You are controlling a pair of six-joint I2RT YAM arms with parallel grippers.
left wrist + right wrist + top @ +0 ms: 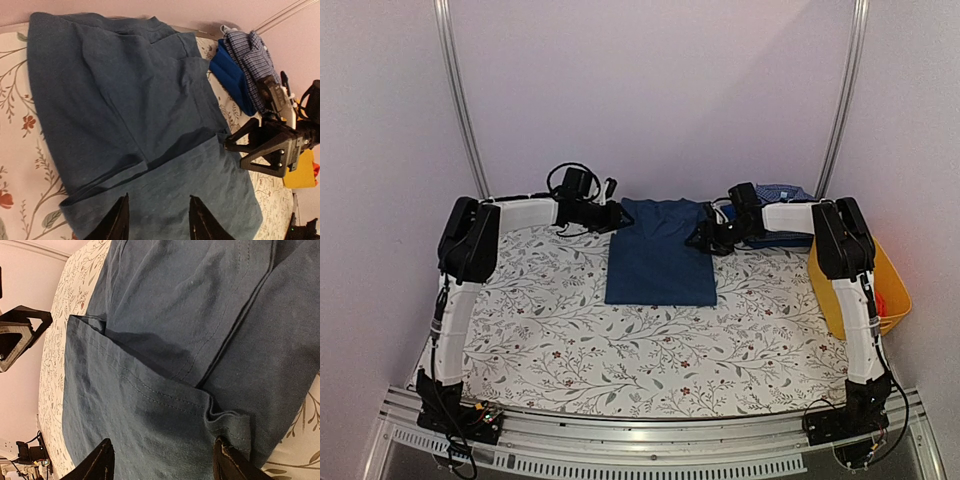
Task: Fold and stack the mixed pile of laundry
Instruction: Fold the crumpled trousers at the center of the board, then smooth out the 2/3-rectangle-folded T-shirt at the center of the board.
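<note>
In the top view the right arm covers the near part of the checked shirt and much of the yellow basket. Only a sliver of the red-orange cloth inside it shows, too small to tell what it is. The dark blue garment runs off the bottom edge of the left wrist view. In the right wrist view it runs off the top and right edges.

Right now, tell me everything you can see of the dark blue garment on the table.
The dark blue garment is knit cloth with stitched hems, folded into a flat rectangle. It lies on the floral tablecloth toward the far side. The left gripper and right gripper hang open over its far corners.
</note>
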